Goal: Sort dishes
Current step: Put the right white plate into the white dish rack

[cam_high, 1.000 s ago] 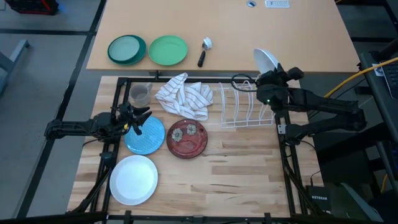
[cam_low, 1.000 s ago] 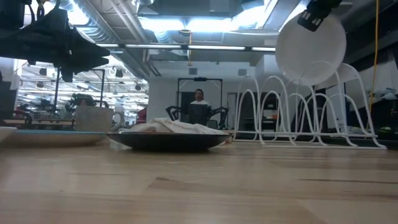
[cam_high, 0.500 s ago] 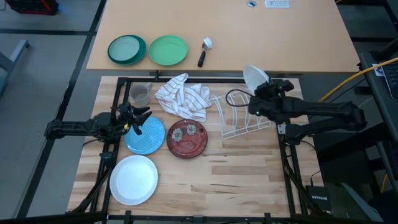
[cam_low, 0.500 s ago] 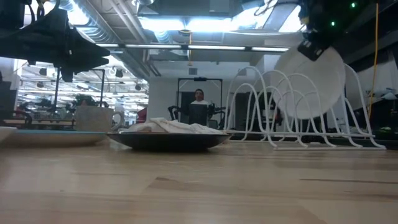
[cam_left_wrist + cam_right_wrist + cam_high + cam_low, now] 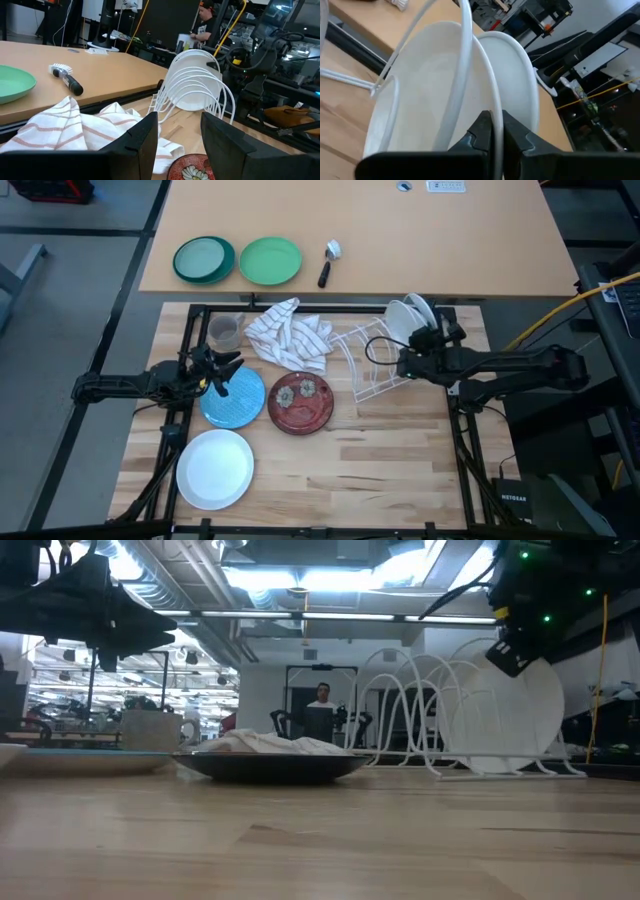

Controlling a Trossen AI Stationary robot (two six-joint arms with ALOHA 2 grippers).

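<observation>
High view: the whole bench (image 5: 380, 450) is seen from above, with the left arm at its left edge and the right arm reaching in from the right.
Right gripper (image 5: 418, 350): placed at the wire rack (image 5: 368, 365); its fingers (image 5: 512, 137) are closed narrowly on the rim of a white plate (image 5: 420, 100), as seen in the right wrist view.
Held white plate: set on edge among the loops of the wire rack, at the rack's far right end; a second white plate (image 5: 517, 85) is seen just behind it.
Wire rack: skewed on the bench, lying at a slant to the bench edge rather than square with it.
Low view: the white plates (image 5: 515, 720) are seen upright inside the white loops, under the dark right arm.
Left gripper (image 5: 222, 370): held over the far-left edge of the light blue plate (image 5: 236, 401); its fingers (image 5: 145, 140) are partly open, with nothing held between them.
Light blue plate: flat on the bench, just beside the dark red plate (image 5: 301, 402).
Dark red plate: flat on the bench, with pale flower marks on it, between the light blue plate and the wire rack.
Large white plate (image 5: 215, 469): flat on the bench, nearer the front edge than the light blue plate.
Striped cloth (image 5: 292, 333): crumpled behind the dark red plate, beside the grey cup (image 5: 226, 332).
Far bench (image 5: 450, 240): two green plates (image 5: 237, 260) and a brush (image 5: 328, 262) are laid on it.
</observation>
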